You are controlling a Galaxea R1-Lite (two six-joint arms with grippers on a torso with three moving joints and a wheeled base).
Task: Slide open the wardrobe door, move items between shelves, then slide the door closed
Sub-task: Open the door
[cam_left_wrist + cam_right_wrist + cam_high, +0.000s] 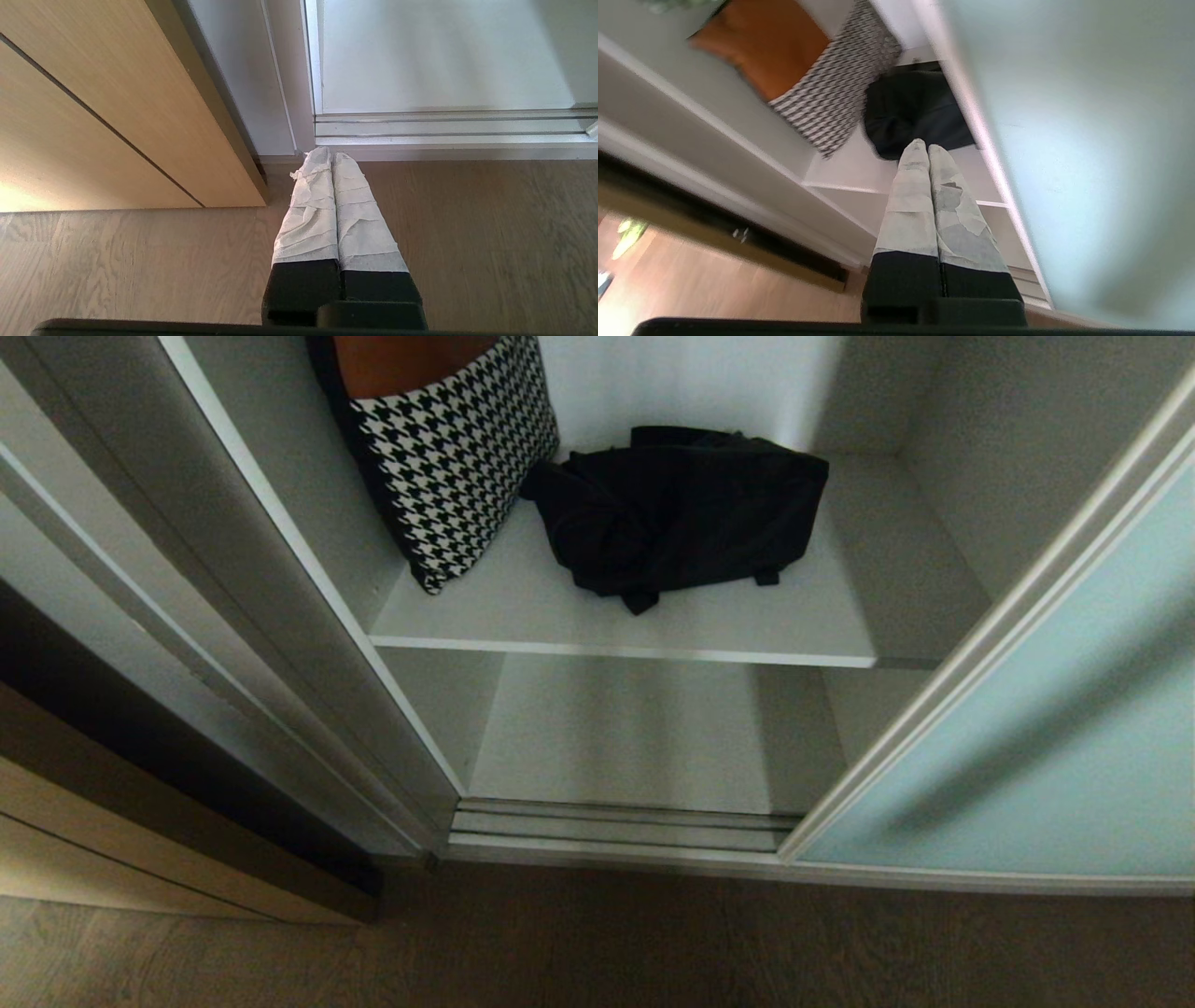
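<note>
With the sliding wardrobe door [1027, 728] pushed aside at 4 o'clock in the head view, the step in hand looks like reaching in for an item, so the right gripper [928, 148] should part its fingers before entering and stay off the door frame close alongside it. Its taped fingers are pressed together on nothing, pointing at the black bag [681, 513], which lies ahead at 12 o'clock on the upper of the shelves [653, 625] (a houndstooth cushion [448, 457] leans at the bag's 9 o'clock). The left gripper [327, 156] hangs clenched and empty over the wooden floor [490, 242], parked near the floor track [448, 126].
</note>
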